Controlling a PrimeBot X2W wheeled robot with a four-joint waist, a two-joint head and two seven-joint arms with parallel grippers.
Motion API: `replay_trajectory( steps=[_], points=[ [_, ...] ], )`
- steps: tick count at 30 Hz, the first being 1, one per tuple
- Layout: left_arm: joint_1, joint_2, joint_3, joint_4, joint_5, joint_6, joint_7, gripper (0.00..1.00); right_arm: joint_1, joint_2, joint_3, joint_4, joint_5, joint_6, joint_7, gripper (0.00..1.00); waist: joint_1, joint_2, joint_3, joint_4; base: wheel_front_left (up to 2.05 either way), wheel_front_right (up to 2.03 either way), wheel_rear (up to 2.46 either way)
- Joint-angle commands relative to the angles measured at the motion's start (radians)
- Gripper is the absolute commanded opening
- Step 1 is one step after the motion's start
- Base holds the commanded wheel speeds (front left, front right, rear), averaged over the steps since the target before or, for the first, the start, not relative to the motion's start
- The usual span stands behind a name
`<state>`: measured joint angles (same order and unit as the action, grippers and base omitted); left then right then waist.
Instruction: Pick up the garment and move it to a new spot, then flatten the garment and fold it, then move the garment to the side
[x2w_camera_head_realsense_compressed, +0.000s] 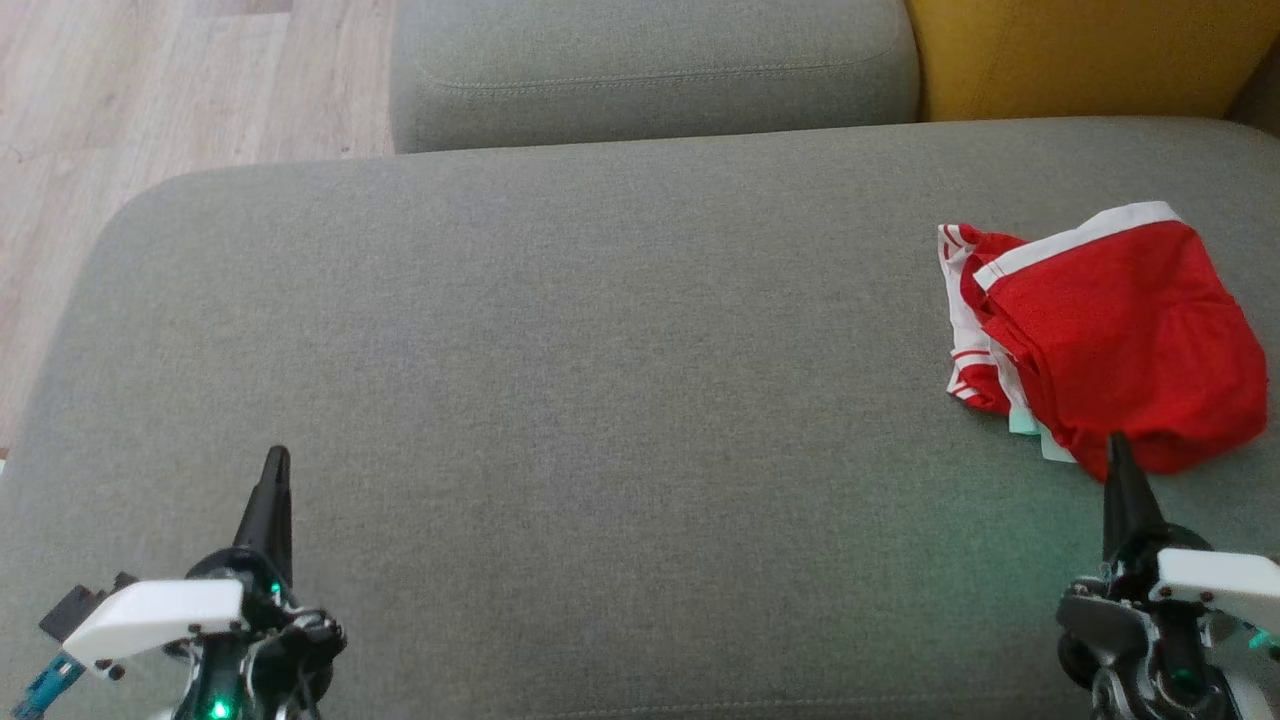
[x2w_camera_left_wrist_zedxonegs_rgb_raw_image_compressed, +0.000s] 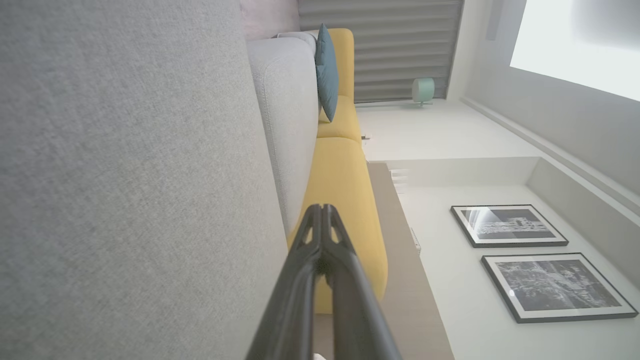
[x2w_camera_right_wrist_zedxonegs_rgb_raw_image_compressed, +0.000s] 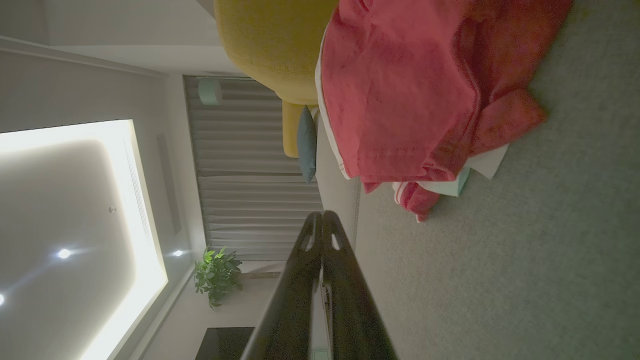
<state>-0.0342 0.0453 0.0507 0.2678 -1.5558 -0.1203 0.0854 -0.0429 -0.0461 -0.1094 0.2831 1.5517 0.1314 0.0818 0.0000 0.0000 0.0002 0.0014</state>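
- The red garment (x2w_camera_head_realsense_compressed: 1120, 340), trimmed and striped in white, lies at the far right of the grey seat cushion (x2w_camera_head_realsense_compressed: 600, 350). It is doubled over in a loose heap with a pale label poking out at its near edge.
- The heap is rumpled and its edges are uneven, so it does not look neatly flattened or folded. It may be waiting for the first pick-up, or it may be a rough fold already set to the side; I cannot tell which.
- If it is the start, every step is left: lift, re-place, flatten, fold and shift aside.
- The left claw (x2w_camera_head_realsense_compressed: 278, 460) is pressed closed with nothing in it and hangs over bare cushion at the near left, well apart from the garment.
- The right claw (x2w_camera_head_realsense_compressed: 1117, 445) is likewise closed and empty. From above it seems to point at the garment's near edge, but its wrist view shows the tips well above the seat, with the cloth off to one side.
- The seat is an even, woven grey fabric, with a grey back cushion (x2w_camera_head_realsense_compressed: 650, 70) and a yellow cushion (x2w_camera_head_realsense_compressed: 1070, 55) behind it.
- Pale wood floor (x2w_camera_head_realsense_compressed: 150, 90) lies to the left.
- Around the room are a teal pillow (x2w_camera_left_wrist_zedxonegs_rgb_raw_image_compressed: 326, 70), framed pictures (x2w_camera_left_wrist_zedxonegs_rgb_raw_image_compressed: 507, 226), pleated curtains (x2w_camera_right_wrist_zedxonegs_rgb_raw_image_compressed: 250, 175) and a potted plant (x2w_camera_right_wrist_zedxonegs_rgb_raw_image_compressed: 216, 275).
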Motion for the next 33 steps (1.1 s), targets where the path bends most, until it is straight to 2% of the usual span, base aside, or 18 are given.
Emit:
replay_trajectory(
  steps=[1, 5, 33],
  points=[
    [-0.067, 0.013, 0.044, -0.026, -0.023, -0.008, 0.008, 0.0, -0.059, -0.014, 0.015, -0.038, 0.027, -0.001, 0.01, 0.0, 0.0, 0.0, 0.0, 0.0, 0.0, 0.0, 0.0],
    [-0.073, 0.013, 0.053, -0.023, -0.061, -0.01, 0.02, 0.0, -0.064, -0.014, 0.009, -0.039, 0.068, -0.001, 0.021, 0.0, 0.0, 0.0, 0.003, -0.001, 0.0, 0.0, 0.0],
    [-0.073, 0.01, 0.057, -0.023, -0.058, -0.01, 0.023, 0.0, -0.064, -0.011, 0.004, -0.039, 0.064, -0.001, 0.025, 0.0, 0.0, 0.0, 0.003, -0.001, 0.0, 0.0, 0.0]
  ],
)
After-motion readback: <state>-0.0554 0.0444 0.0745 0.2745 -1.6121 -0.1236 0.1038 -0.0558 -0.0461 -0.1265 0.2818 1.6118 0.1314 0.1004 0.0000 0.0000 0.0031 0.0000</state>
